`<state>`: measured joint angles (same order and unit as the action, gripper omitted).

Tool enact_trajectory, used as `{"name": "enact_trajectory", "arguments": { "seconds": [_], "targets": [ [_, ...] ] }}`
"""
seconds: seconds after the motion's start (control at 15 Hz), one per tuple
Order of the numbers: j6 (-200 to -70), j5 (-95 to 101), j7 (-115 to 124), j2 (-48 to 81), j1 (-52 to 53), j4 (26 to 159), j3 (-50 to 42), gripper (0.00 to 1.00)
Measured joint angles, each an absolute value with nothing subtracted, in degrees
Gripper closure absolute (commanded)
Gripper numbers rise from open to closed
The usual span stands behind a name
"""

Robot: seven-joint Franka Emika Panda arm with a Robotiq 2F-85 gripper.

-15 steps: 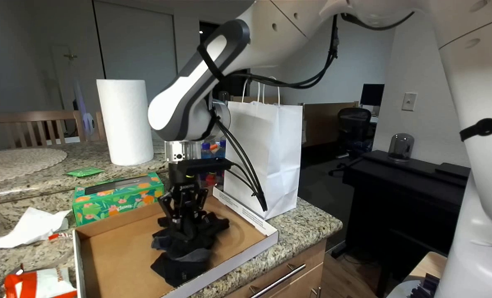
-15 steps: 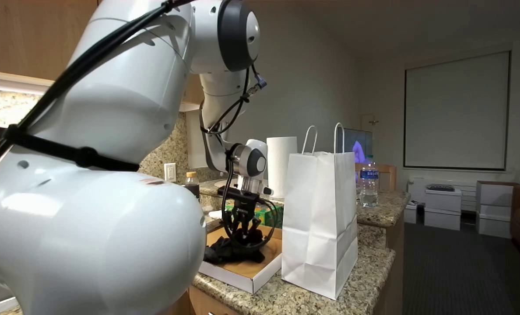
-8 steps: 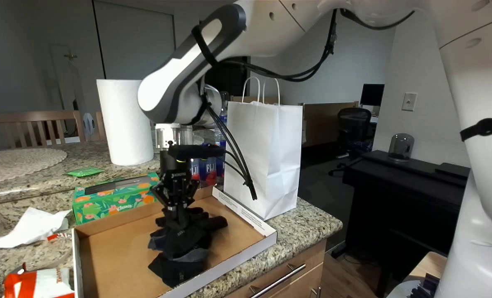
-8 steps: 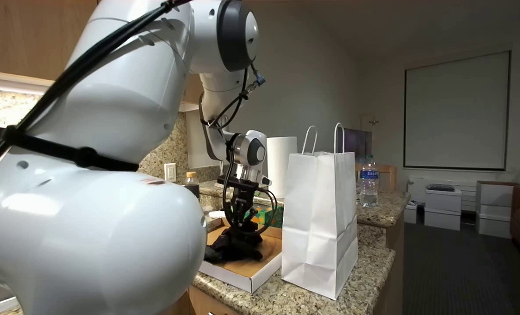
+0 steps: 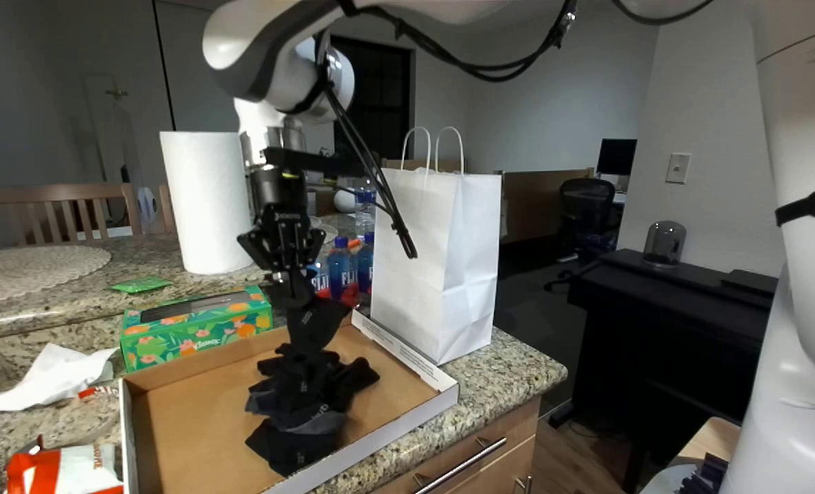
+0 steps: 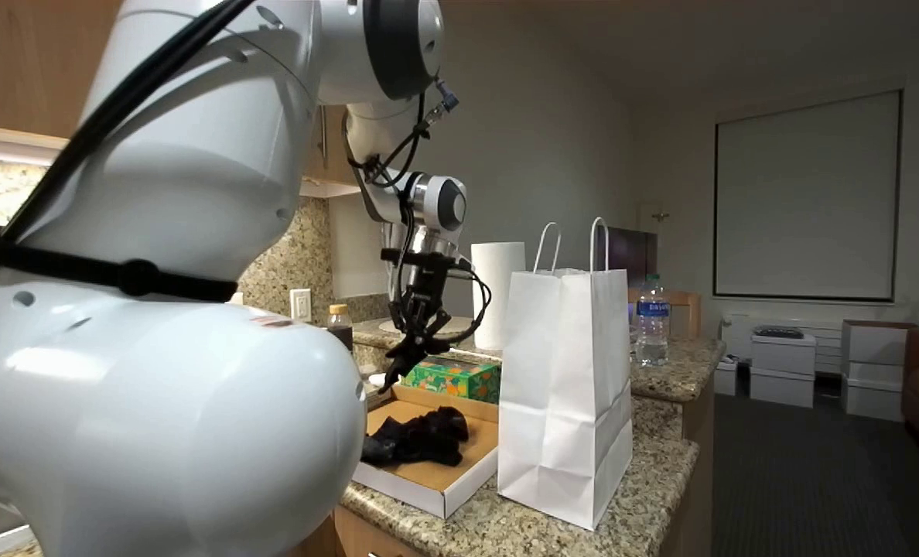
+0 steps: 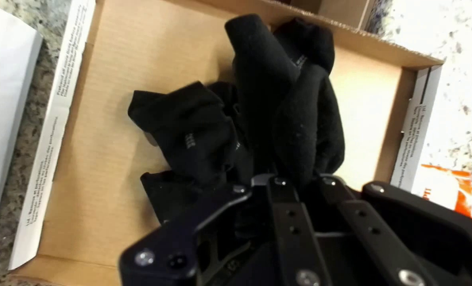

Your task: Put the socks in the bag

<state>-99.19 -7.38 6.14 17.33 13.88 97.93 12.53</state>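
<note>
Wrist view, hand pinching black sock, tray floor either side, bag beyond rim

Speckled counter with 1 cardboard tray, 1 white bag, 1 tissue box, 1 packet

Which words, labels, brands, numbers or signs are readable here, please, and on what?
"FIJI": blue-capped bottles
"Kleenex": floral tissue box
"perforations": cardboard tray; other print there blurred
Too small or blurred: lettering on the socks, hand, orange-and-white packet and green-capped bottle
</note>
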Motion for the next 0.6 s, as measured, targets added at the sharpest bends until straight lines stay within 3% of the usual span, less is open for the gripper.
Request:
{"name": "enact_trajectory", "arguments": {
  "seconds": [0.6],
  "targets": [
    [-82.4, -7.9, 10.8, 12.8, 13.8, 81.3, 11.9, 0.92]
  ]
}}
